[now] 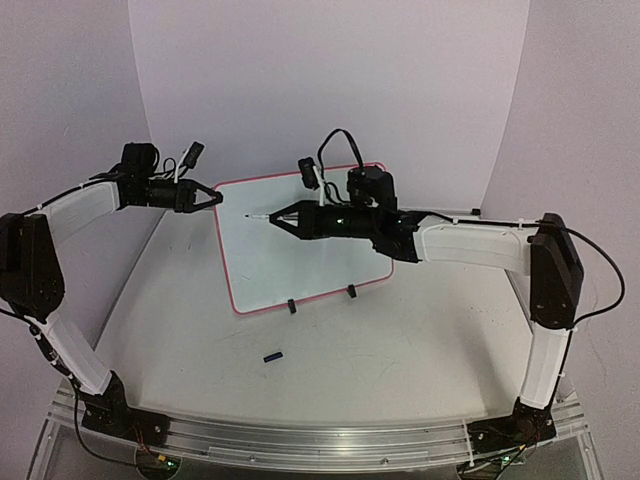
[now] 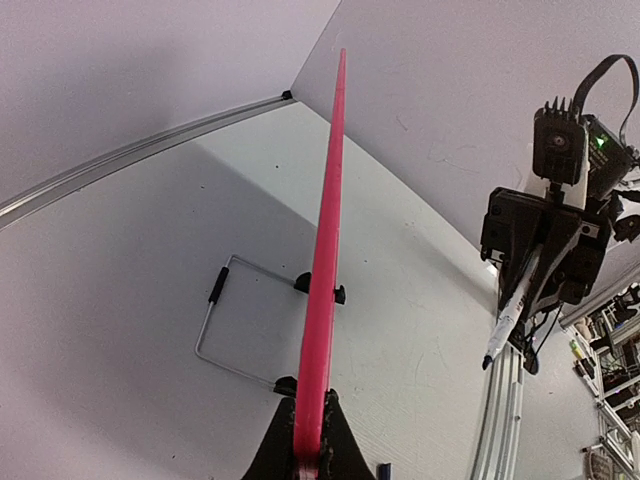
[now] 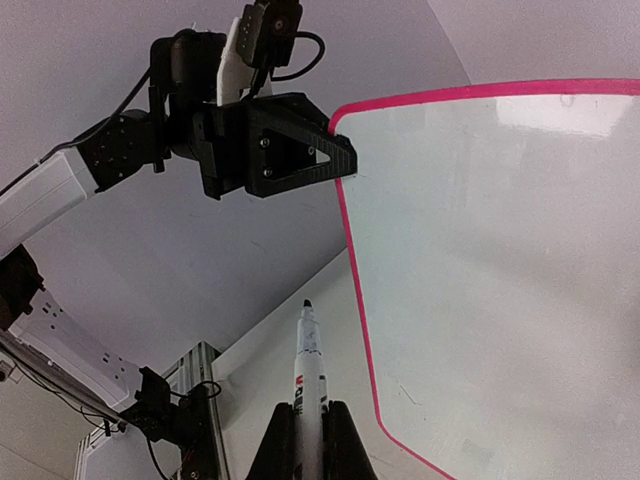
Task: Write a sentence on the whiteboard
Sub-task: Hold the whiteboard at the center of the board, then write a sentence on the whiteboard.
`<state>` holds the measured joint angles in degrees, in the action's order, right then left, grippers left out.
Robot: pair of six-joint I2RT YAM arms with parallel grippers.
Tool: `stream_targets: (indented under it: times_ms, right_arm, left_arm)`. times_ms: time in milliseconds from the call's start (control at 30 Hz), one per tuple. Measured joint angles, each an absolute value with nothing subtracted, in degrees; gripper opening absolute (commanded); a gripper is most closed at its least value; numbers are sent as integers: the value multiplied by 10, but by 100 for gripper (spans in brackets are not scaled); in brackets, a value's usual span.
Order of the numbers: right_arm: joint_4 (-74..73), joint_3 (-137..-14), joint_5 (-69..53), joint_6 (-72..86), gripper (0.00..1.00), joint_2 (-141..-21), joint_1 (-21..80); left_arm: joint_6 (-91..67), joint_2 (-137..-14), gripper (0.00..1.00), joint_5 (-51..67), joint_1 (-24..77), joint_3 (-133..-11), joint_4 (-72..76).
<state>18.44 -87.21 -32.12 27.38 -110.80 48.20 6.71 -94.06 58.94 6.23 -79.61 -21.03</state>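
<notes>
The whiteboard [image 1: 300, 255] stands tilted on two black feet mid-table, its face blank; no sentence is in view. My left gripper [image 1: 214, 198] is shut on the red rim near the board's upper left corner. In the left wrist view the rim [image 2: 325, 270] runs edge-on out of the closed left gripper [image 2: 310, 445]. My right gripper [image 1: 283, 217] is shut on a white marker pen [image 1: 258, 216], uncapped, with its tip hovering near the board's upper left area. In the right wrist view the marker [image 3: 311, 375] points up from the right gripper [image 3: 312, 440], left of the whiteboard [image 3: 480, 260].
A small dark pen cap [image 1: 272, 355] lies on the table in front of the board. A wire stand [image 2: 213, 325] props the board from behind. White walls close the table on three sides. An aluminium rail [image 1: 300, 440] runs along the near edge.
</notes>
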Motion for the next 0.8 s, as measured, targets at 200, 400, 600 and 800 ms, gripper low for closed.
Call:
stream_targets:
  times_ms: [200,400,600,800]
  right_arm:
    - [188,-891,-326,270,0,-1117,486]
    - [208,-909,-325,275,0,-1145,488]
    - [214,-950,-324,278,0,-1192,488]
    - [215,-991,-325,278,0,-1224,488]
  left_arm:
    - [98,-941,0,610,63,-794,-233]
    - [140,-940,0,617,59,-789,-256]
    - [174,-939,0,621,59,-789,-271]
    - [193,-938,0,625,59,-789,-282]
